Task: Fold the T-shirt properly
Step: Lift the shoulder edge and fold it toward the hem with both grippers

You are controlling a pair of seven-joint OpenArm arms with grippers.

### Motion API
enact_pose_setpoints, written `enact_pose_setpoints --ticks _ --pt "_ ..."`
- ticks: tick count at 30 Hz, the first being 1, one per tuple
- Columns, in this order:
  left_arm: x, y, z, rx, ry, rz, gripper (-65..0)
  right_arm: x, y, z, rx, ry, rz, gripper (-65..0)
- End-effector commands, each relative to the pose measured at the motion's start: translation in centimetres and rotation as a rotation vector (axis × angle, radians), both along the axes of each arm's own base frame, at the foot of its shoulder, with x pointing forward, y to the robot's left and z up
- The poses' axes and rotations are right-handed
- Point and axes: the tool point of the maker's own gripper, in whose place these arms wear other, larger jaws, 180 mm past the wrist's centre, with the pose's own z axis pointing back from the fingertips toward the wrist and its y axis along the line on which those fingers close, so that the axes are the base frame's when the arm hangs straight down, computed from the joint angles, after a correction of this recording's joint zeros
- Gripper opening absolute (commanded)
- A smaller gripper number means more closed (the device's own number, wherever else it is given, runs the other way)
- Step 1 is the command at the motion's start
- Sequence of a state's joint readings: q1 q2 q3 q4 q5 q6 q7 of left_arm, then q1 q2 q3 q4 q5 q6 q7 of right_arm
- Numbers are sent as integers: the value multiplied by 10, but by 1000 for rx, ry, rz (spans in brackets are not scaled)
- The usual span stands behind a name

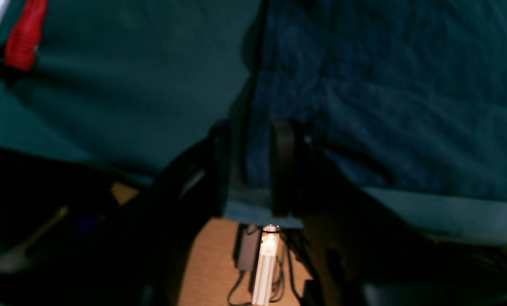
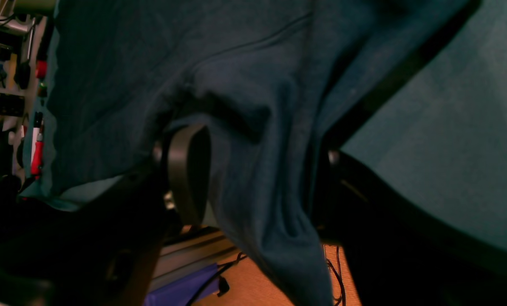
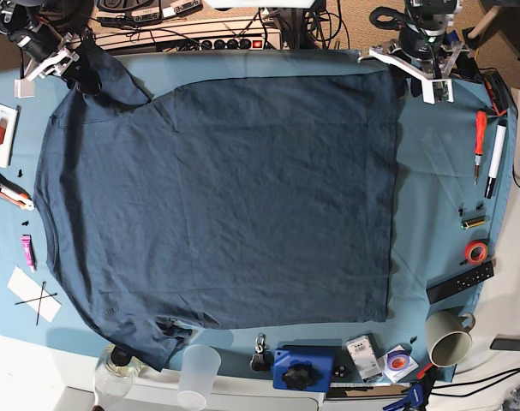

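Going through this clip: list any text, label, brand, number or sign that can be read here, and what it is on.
No words or numbers can be read in any view.
"X": a hand-drawn cross on the white paper lying on the table cloth.
Small packets by the blue case: print too small to read.
T-shirt: no print or label showing.

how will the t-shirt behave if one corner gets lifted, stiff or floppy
Probably floppy: in the right wrist view the T-shirt already sags in soft folds around the right hand. It likely drags rather than slides, since it lies spread wide on the table cloth. It looks light for its spread.
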State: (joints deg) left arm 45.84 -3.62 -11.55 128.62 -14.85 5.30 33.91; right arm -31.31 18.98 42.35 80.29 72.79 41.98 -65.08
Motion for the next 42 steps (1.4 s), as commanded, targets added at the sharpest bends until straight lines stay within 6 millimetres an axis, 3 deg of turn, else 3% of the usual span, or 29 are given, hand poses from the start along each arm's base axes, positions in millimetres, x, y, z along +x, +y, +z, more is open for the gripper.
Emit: enact_pose_setpoints --ticks 1,11,15,23,28,29,32,35,38,42 --pt "2 0 6 -9 -33 -8 -484 -29 -6 -20 -52 170 40 -307" --pt "3 -15 -42 -157 51 -33 -483 -33 -5 -21 -50 192 56 -307" --pt "1 -23 -46 -195 63 -54 -484 -35 -4 -22 -47 205 65 -307" --pt "-15 -11 -74 -113 132 -51 -484 -35 -4 -22 -46 204 64 -307" --pt "-12 -33 -69 -248 101 -83 -500 -29 -1 -16 -16 167 53 -314" --pt "-12 -36 -69 -257 102 -86 -528 -29 -1 -16 -15 165 52 -342" --pt "-12 -38 -69 -261 101 -80 -650 -29 -1 -16 -14 165 52 -520" --pt "-14 -34 -71 -218 113 -94 -650 -27 0 -14 -6 153 49 -650" --pt "-14 -31 -69 -187 116 -107 -650 -22 -2 -7 -7 124 42 -650" --pt "-10 -34 -55 -179 119 -134 -650 -12 -17 21 -64 47 26 -650"
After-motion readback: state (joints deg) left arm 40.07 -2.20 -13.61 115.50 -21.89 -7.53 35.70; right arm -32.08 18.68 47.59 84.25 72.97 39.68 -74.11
